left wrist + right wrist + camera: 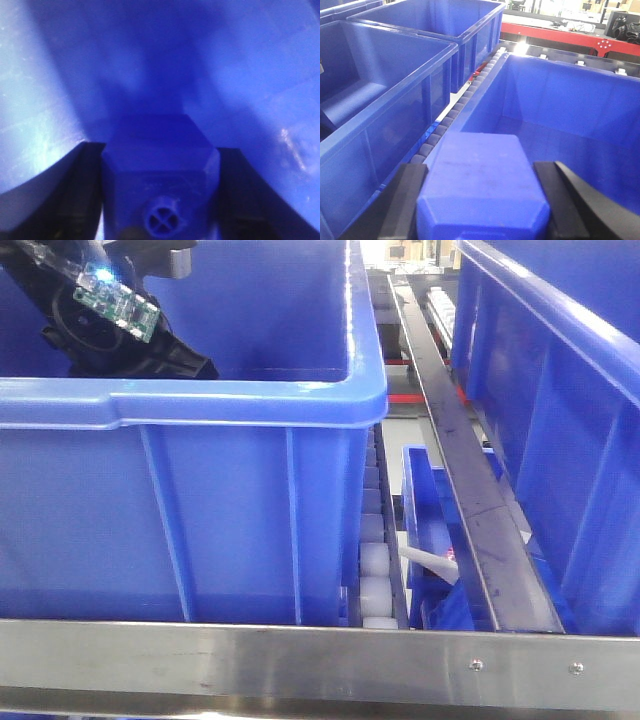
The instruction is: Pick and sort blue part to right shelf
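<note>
Right gripper point(482, 200) clamps blue part point(480, 170) above near rim of shelf crate point(560, 95), beside roller track point(465, 97). Left gripper point(160, 200) clamps second blue part point(160, 145) inside left crate point(200, 400). Risk: early release, part glances off rim onto rollers.

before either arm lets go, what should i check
1. left gripper shut on left blue part: ok
2. right gripper shut on right blue part: ok
3. left arm inside large crate: ok
4. right blue part fully past the rim of the open crate: cannot tell
5. floor under left blue part free: cannot tell, blurred
</note>
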You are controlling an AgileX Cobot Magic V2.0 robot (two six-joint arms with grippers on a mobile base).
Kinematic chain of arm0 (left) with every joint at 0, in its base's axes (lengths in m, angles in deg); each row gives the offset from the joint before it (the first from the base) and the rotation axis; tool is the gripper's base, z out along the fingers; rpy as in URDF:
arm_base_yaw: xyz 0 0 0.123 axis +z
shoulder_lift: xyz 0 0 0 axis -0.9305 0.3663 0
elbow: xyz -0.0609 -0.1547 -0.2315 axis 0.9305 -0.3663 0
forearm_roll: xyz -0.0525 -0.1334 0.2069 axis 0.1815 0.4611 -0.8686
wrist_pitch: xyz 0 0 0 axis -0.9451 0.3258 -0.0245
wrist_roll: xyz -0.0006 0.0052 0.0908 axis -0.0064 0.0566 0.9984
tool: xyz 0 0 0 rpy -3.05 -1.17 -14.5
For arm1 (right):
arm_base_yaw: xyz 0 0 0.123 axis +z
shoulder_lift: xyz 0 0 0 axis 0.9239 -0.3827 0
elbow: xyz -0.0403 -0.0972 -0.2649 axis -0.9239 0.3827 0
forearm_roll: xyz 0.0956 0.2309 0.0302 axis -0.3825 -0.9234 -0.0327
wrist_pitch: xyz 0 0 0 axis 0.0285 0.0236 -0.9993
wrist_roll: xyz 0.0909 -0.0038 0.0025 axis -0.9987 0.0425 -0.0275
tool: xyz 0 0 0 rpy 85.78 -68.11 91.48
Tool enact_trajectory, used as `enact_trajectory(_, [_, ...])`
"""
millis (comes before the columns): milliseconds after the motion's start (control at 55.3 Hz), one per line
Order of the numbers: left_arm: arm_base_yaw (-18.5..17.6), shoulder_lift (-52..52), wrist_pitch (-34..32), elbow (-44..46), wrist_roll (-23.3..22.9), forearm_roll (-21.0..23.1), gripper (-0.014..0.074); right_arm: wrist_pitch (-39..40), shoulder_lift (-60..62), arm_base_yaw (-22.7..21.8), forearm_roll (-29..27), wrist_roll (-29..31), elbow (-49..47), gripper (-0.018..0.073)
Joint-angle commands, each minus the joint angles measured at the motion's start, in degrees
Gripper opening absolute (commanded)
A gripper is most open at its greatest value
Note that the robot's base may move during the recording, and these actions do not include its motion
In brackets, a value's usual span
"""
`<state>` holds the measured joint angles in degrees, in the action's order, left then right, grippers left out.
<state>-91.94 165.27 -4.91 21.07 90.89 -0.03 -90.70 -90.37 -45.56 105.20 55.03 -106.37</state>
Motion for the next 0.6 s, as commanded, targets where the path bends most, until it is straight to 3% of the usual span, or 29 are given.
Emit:
enact_trajectory(0, [-0.3, -2.9, -2.2, 2.1, -0.1, 0.4, 0.0510, 5.6, -0.6, -0.2, 1.1, 0.3, -1.6, 0.0186])
enact_trajectory(398, [-0.3, -14.7, 3.7, 1.7, -0.2, 1.8, 0.0521, 4.2, -0.6, -0.2, 1.1, 0.2, -1.6, 0.0186])
enact_trajectory(579, [-0.3, -27.1, 0.6, -5.4, -0.2, 4.5, 0.0478, -2.8, -0.6, -0.2, 1.1, -2.6, -4.0, 0.0186])
